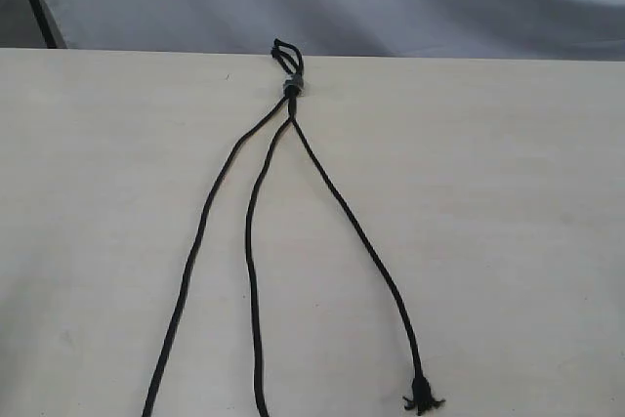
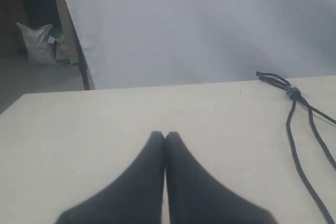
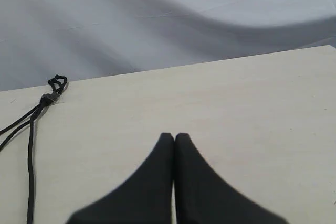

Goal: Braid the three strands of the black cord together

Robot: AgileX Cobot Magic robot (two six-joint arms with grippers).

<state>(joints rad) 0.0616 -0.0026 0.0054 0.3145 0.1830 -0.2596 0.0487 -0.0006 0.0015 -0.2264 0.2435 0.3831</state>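
Tips pressed together and holding nothing, the left gripper (image 2: pixel 165 136) and right gripper (image 3: pixel 174 137) hover over the table (image 1: pixel 508 192) (neither touches the cord). Between them lies the black cord (image 1: pixel 290 120), with its grey band (image 1: pixel 291 86) at the far edge. The three strands (image 1: pixel 252 241) fan out unbraided towards the near side.

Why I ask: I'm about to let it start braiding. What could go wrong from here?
1. The grey band lies at the table's far edge with nothing visibly pinning it, so pulling a strand may drag the whole black cord.
2. The left strand and middle strand lie close together; a grasp might pinch both.
3. The frayed tip of the right strand could snag during crossings.
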